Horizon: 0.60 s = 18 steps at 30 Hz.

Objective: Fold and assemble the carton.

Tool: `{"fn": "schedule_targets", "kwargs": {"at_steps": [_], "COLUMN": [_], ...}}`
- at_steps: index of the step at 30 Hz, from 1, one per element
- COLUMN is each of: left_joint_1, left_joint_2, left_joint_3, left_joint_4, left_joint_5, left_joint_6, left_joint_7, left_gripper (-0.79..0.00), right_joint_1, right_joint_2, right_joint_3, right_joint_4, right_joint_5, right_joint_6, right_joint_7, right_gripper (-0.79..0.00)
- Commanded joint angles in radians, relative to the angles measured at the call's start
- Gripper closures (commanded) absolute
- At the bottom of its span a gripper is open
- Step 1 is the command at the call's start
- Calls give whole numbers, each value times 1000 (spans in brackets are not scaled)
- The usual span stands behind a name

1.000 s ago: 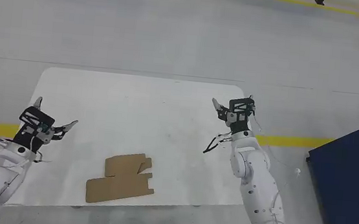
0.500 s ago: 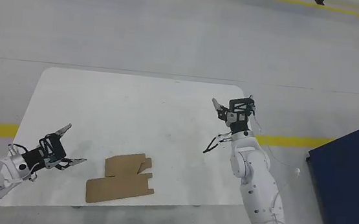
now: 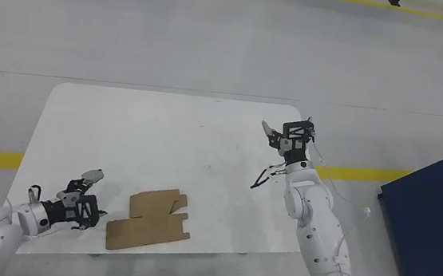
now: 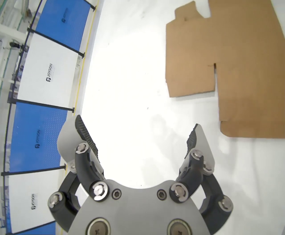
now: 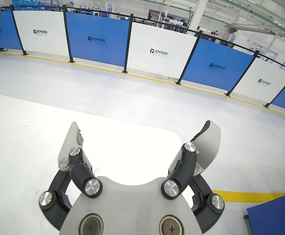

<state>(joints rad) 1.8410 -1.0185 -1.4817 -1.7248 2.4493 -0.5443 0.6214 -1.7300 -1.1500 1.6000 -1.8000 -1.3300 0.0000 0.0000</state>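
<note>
TOP: flat brown cardboard carton [image 3: 153, 220] lies unfolded on white rounded table [image 3: 167, 125] nr front edge; L gripper [image 3: 95, 196] just beside it, no contact; R gripper [image 3: 288, 127] at table's right edge | L WRIST: L gripper [image 4: 137, 124] fingers spread, empty; carton [image 4: 240, 55] ahead | R WRIST: R gripper [image 5: 142, 124] fingers spread, empty, over table corner.

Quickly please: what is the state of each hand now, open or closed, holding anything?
Left hand: open, empty, close to the flat carton but not touching it.
Right hand: open, empty.
</note>
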Motion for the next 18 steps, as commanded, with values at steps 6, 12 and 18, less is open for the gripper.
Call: {"fn": "schedule_targets", "kwargs": {"at_steps": [6,12,18], "left_joint_1": [74,92,92], "left_joint_2": [21,16,18], "left_joint_3": [-24,-26,-16], "left_joint_4": [-33,-31,-34], "left_joint_5": [167,95,164], "left_joint_6": [222,283,306], "left_joint_7": [57,60,29], "left_gripper": [-785,-785,-785], "right_joint_1": [0,0,0], "right_joint_2": [0,0,0], "right_joint_3": [0,0,0], "right_joint_4": [0,0,0], "right_joint_5": [0,0,0], "right_joint_6": [0,0,0], "right_joint_7": [0,0,0], "right_gripper": [-785,-785,-785]}}
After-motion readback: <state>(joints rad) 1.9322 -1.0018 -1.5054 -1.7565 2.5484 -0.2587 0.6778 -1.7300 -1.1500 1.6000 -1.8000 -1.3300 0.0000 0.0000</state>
